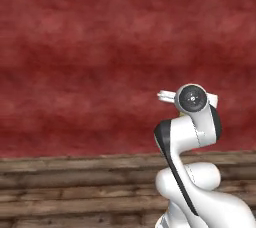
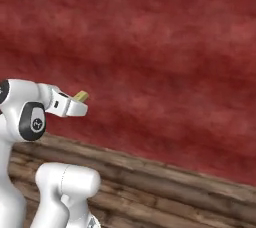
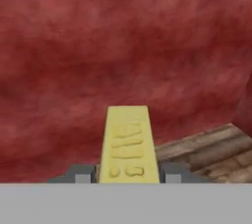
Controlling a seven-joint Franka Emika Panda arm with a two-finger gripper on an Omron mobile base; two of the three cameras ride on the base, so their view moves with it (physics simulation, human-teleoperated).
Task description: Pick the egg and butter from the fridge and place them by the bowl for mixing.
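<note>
White glossy arm (image 1: 192,132), rounded bulbous links, dark grey bands at the joints. Round dark cap with a small centre hub at 12 o'clock of the upper link in the left base view. Boxy white hand (image 2: 65,104); small dark grey finger tips (image 3: 81,174).

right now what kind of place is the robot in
Hard to say: an indoor room, judging by the mottled dark red wall and the brown wooden plank floor. The one kitchen hint is the pale-yellow rectangular butter block clamped in the gripper.
</note>
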